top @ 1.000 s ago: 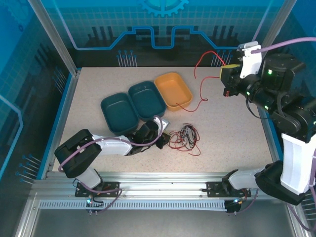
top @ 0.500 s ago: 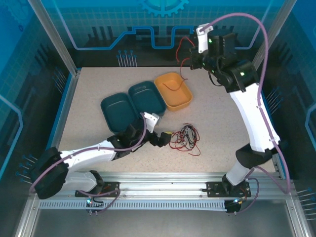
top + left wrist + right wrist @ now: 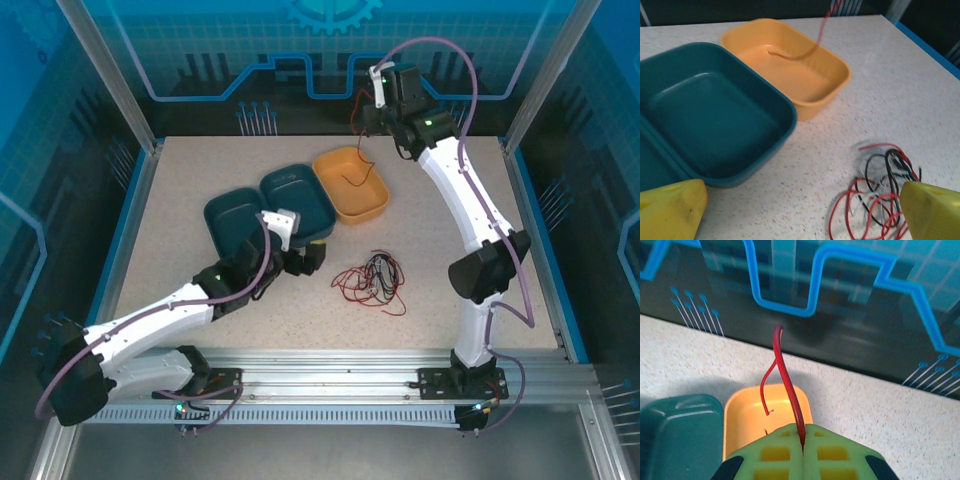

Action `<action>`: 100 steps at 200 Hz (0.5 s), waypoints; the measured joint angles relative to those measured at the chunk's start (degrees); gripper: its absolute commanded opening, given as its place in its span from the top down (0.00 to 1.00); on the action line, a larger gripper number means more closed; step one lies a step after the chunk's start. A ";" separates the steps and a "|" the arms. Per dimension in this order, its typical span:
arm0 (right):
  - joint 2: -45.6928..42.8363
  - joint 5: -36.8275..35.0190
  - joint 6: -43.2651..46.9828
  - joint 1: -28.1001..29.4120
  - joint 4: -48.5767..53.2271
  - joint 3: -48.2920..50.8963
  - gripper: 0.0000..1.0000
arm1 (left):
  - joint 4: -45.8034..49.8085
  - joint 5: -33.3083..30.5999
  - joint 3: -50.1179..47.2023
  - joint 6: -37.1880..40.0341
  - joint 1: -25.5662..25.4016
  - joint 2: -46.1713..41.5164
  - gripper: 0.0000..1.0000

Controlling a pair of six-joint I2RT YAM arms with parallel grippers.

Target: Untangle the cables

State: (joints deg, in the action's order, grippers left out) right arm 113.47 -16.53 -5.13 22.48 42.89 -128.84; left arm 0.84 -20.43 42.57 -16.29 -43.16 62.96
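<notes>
The right hand (image 3: 374, 112), upper centre of the frame, was pinched shut on a red cable (image 3: 352, 178) hanging down into the orange tray (image 3: 381, 202). The left hand (image 3: 308, 258), wide open and empty, sat just left of the tangle of cables (image 3: 370, 282) on the tabletop (image 3: 200, 170).

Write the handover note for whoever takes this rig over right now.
Left gripper: open, holding nothing, well above the table just left of the tangle.
Right gripper: fingers shut on a red cable, held high over the orange tray; the cable's lower end lies in that tray.
Done: one red cable separated.
Left: release it, then split the red, black and whitish cables in the tangle.
</notes>
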 measured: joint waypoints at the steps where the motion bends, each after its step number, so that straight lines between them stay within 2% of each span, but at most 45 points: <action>1: 0.13 0.07 -0.02 -0.07 0.02 0.13 1.00 | 0.09 0.00 0.07 -0.11 0.09 0.00 0.01; 100: 7.72 1.84 -4.33 -0.68 6.71 2.64 1.00 | 0.22 0.52 0.74 -3.34 3.78 0.20 0.01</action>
State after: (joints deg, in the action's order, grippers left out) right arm 121.19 -14.70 -9.45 21.80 49.60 -126.19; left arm 1.06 -19.90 43.31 -19.64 -39.38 63.16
